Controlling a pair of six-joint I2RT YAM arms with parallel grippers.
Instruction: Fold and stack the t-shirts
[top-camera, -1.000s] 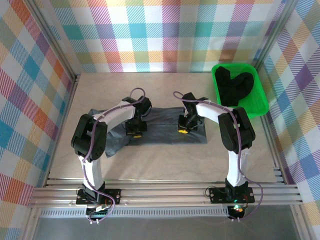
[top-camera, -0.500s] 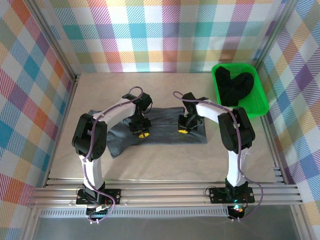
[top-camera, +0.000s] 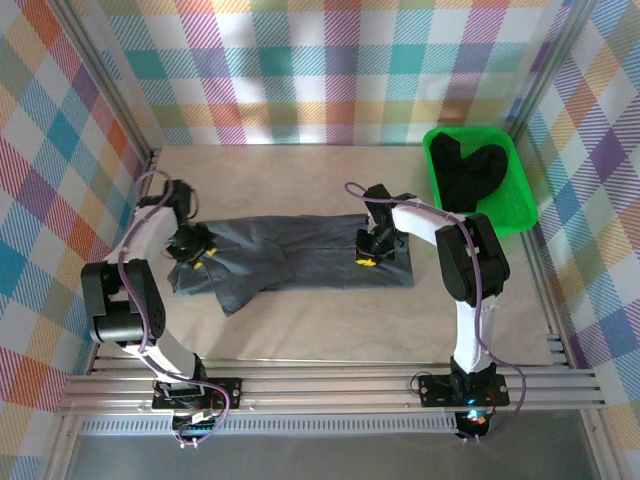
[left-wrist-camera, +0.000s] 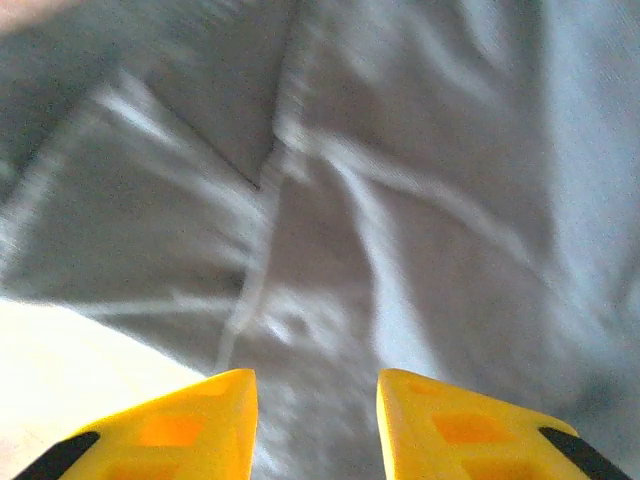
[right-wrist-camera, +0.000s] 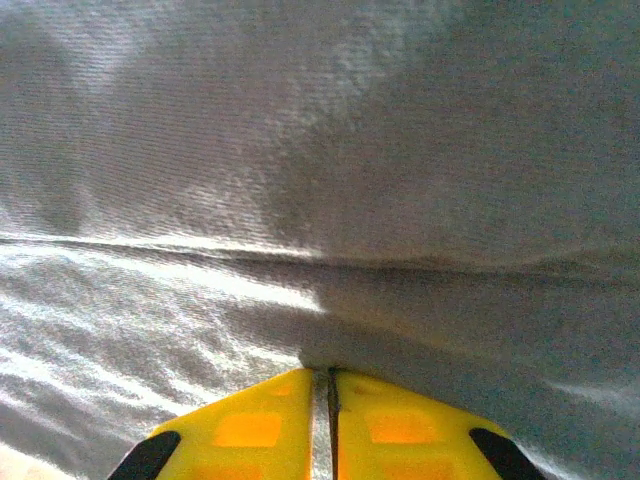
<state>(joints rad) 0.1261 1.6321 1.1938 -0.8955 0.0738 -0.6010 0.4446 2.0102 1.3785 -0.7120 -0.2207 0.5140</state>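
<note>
The table (top-camera: 330, 330) is a pale beige board. On three sides it is closed in by walls (top-camera: 330, 70) of checked cloth in many colours, and a metal rail (top-camera: 330, 385) runs along its near edge.

The grey t-shirt (top-camera: 300, 250) lies across the middle of the table, partly folded, with its left end crumpled. The green tray (top-camera: 520, 215) stands in the far right corner, and the black t-shirts (top-camera: 470, 175) lie heaped in it.

The left gripper (left-wrist-camera: 315, 385) is low over the left end of the grey t-shirt. Its yellow fingers stand apart and hold nothing. The right gripper (right-wrist-camera: 330, 375) is on the right part of the same shirt, its fingers pressed together on a raised crease, with a thin strip of cloth pinched between them.

The black shirts make one dark heap, so I cannot tell how many there are. The left wrist view is blurred, and the seams there are hard to follow. From above, the right arm covers a part of the grey shirt.
</note>
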